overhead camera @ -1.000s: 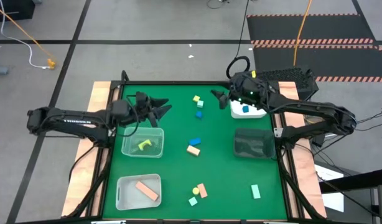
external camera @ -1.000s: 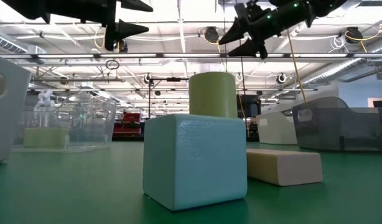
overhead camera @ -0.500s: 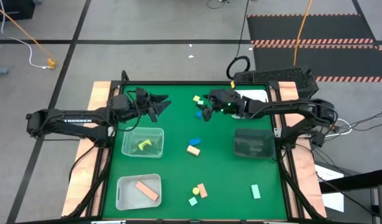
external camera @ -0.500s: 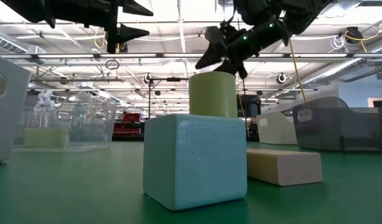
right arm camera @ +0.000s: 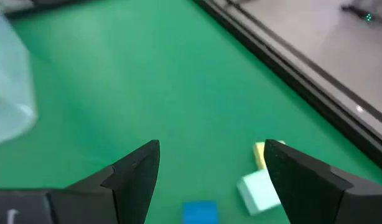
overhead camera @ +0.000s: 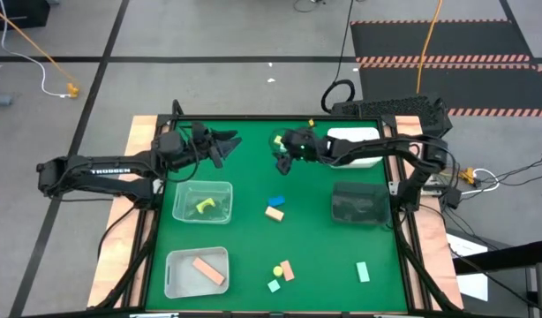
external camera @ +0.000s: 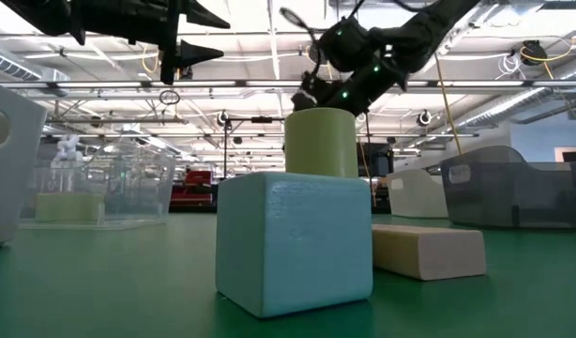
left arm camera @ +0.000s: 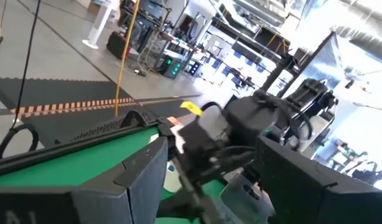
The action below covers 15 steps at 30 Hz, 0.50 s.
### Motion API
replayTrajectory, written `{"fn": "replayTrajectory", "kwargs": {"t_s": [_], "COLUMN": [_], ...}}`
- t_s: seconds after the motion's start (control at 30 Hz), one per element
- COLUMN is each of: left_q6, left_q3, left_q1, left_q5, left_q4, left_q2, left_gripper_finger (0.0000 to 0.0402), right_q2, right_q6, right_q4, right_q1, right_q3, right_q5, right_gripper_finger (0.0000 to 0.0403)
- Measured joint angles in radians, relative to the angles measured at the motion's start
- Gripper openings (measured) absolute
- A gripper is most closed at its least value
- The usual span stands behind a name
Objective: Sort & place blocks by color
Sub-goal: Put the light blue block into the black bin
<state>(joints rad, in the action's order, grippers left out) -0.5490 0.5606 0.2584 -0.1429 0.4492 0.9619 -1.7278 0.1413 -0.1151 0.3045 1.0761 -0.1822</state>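
Swinging away from the white tub, the right tool now hangs spread wide and empty over the blocks beside it: a blue cube, mint and yellow. Likely the next pick. The left tool waits wide beyond the clear tub.

The right claw hangs wide open over bare green bench. Just ahead of it lie a blue block, a mint block and a yellow block. The clear tub stands off to one side, with open bench between.
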Motion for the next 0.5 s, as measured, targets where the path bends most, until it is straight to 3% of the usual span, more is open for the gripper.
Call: {"fn": "replayTrajectory", "kwargs": {"t_s": [0.23,0.4,0.5], "left_q6": [-0.007,-0.003,-0.003], "left_q3": [0.000,0.000,0.000], "left_q1": [0.005,0.017,0.030], "left_q5": [0.000,-0.004,-0.004], "left_q4": [0.003,0.005,0.011], "left_q2": [0.000,0.000,0.000], "left_gripper_finger": [0.0243,0.0243,0.0243], "right_q2": [-0.038,-0.065,-0.092], "right_q6": [-0.001,-0.020,-0.074], "right_q4": [0.066,0.055,0.042], "right_q1": [0.077,0.146,0.163], "right_q3": [0.032,0.032,0.032], "right_q5": [0.006,0.168,0.188], "right_gripper_finger": [0.0279,0.0279,0.0279]}}
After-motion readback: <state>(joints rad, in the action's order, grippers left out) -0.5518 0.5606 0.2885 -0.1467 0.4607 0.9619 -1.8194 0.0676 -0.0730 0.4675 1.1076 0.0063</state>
